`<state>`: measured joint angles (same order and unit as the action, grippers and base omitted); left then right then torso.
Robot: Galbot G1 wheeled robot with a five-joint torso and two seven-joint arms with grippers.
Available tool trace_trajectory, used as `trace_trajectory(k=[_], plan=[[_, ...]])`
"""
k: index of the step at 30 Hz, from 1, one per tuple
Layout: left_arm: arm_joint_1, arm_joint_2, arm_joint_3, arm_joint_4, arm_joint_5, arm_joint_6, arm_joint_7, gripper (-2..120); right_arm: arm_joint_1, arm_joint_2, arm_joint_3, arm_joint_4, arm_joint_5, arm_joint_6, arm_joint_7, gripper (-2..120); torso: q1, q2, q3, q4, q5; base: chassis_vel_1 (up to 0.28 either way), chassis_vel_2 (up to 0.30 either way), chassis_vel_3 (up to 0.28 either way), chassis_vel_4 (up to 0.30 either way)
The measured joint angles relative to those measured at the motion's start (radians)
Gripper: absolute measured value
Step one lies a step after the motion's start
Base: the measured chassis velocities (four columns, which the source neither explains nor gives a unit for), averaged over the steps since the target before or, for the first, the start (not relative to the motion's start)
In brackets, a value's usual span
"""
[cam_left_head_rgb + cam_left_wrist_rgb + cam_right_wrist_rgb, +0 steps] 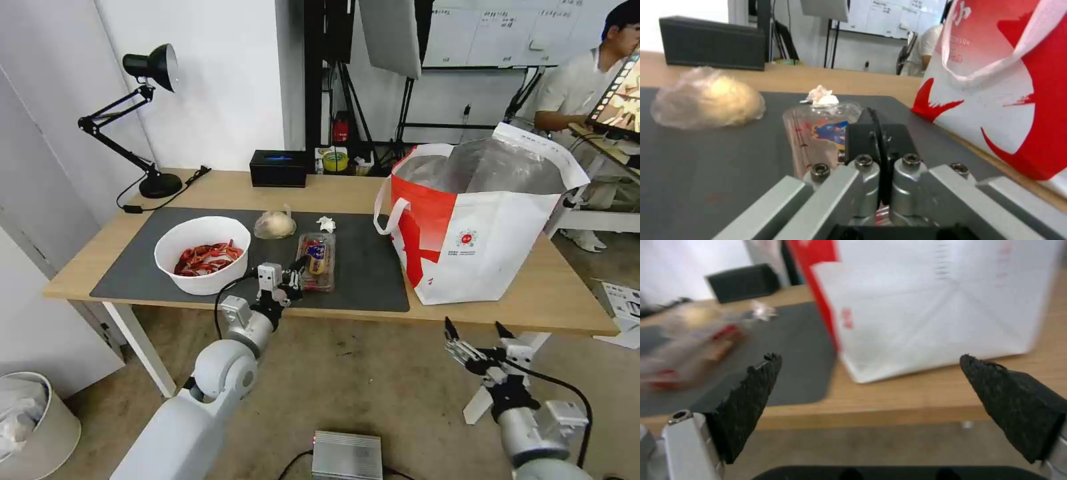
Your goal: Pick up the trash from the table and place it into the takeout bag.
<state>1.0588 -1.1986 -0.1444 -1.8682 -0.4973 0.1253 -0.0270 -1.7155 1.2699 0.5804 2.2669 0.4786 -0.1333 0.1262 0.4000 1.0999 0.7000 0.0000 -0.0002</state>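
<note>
The right gripper (481, 335) hovers in front of the counter (533, 310) edge, jaws spread and empty, while the left gripper (298, 268) has its jaws pressed together on the near edge of the one clear clamshell tray (317, 261), likely light, thin and slippery. Beyond sit one bowl of shells (202, 255), heavier and spillable, one soft knotted bag (274, 225), one featherlight tissue (326, 223) and one takeout bag (477, 227).
</note>
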Motion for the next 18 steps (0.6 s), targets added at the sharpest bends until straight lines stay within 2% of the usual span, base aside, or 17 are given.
trace_trajectory(k=[11,13,18], plan=[[-0.028,0.029,0.035,0.007,0.07,-0.017,0.025,0,0.168,-0.03,-0.102,0.004,0.184,-0.094,0.052,100,0.0,0.0,0.0,0.0,0.0001,0.0,0.0,0.0,0.0],[-0.036,0.037,0.045,0.021,0.102,-0.025,0.036,0,0.243,-0.042,-0.138,-0.022,0.26,-0.109,0.073,100,0.0,0.0,0.0,0.0,0.0002,0.0,0.0,0.0,0.0],[-0.037,0.036,0.046,0.055,0.18,-0.046,0.063,0,0.353,-0.051,-0.194,-0.089,0.333,-0.114,0.089,100,0.0,0.0,0.0,0.0,0.0001,0.0,0.0,0.0,0.0]])
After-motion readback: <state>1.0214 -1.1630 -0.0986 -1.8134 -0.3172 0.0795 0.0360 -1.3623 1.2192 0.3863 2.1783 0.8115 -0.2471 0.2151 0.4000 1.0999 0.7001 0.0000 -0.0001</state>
